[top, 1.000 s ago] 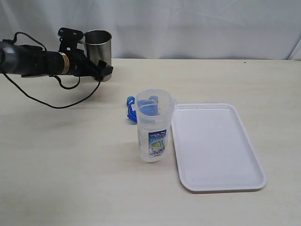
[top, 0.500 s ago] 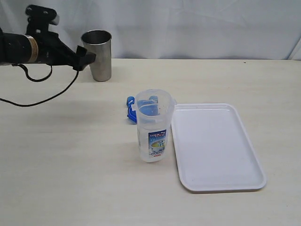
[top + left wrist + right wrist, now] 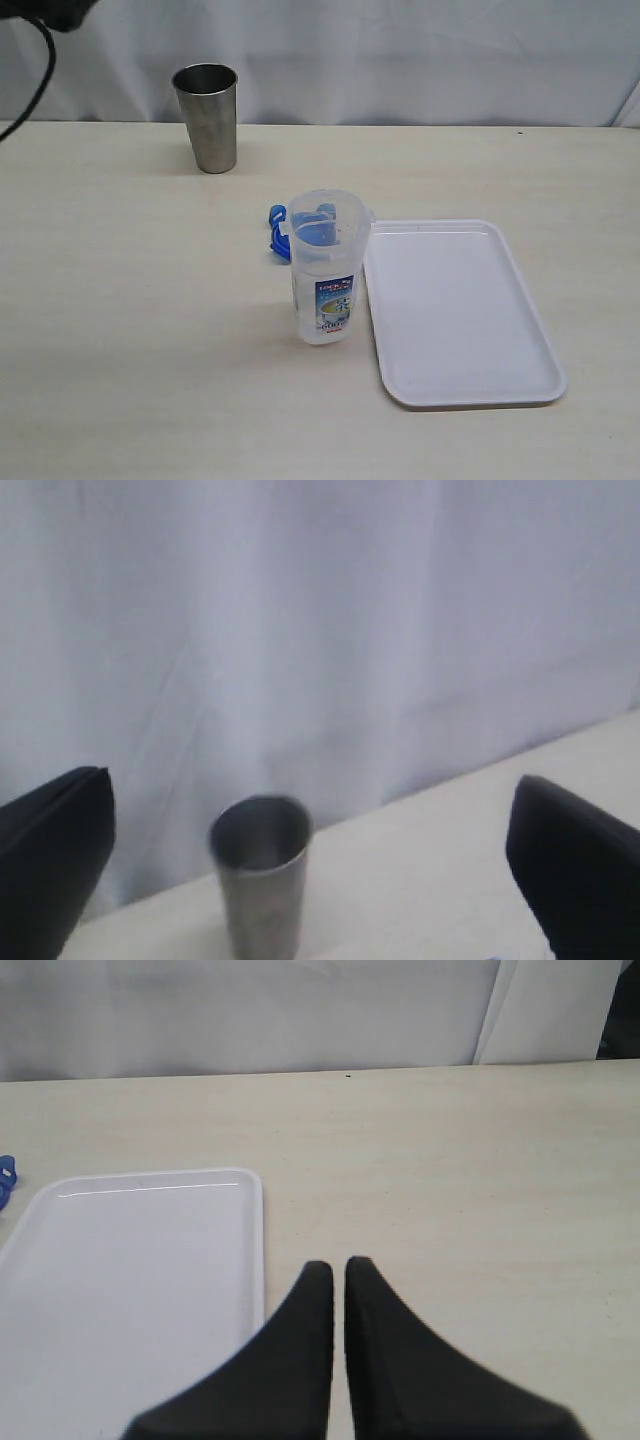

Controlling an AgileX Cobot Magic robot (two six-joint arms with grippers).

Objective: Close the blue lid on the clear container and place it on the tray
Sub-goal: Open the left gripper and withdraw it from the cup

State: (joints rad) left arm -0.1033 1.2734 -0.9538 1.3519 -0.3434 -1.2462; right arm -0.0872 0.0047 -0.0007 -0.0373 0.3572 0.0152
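The clear container (image 3: 325, 270) stands upright and uncovered mid-table, its blue-and-yellow label facing the camera. The blue lid (image 3: 278, 232) lies on the table just behind it, partly seen through the plastic; a sliver of the lid (image 3: 5, 1175) also shows in the right wrist view. The white tray (image 3: 460, 310) lies flat directly right of the container. My left gripper (image 3: 312, 778) is open wide, holds nothing, and is raised far from the container. My right gripper (image 3: 338, 1265) is shut and empty, held well above the table; the exterior view does not show it.
A tapered steel cup (image 3: 207, 117) stands upright at the back left, and the left wrist view sees this cup (image 3: 260, 875) ahead between the spread fingers. A white curtain backs the table. Only a bit of the left arm and its cable (image 3: 45, 40) shows at the top-left corner.
The left arm has drawn back from the steel cup, up and to the left, almost out of the exterior view. The cup, container, lid and tray have not moved.
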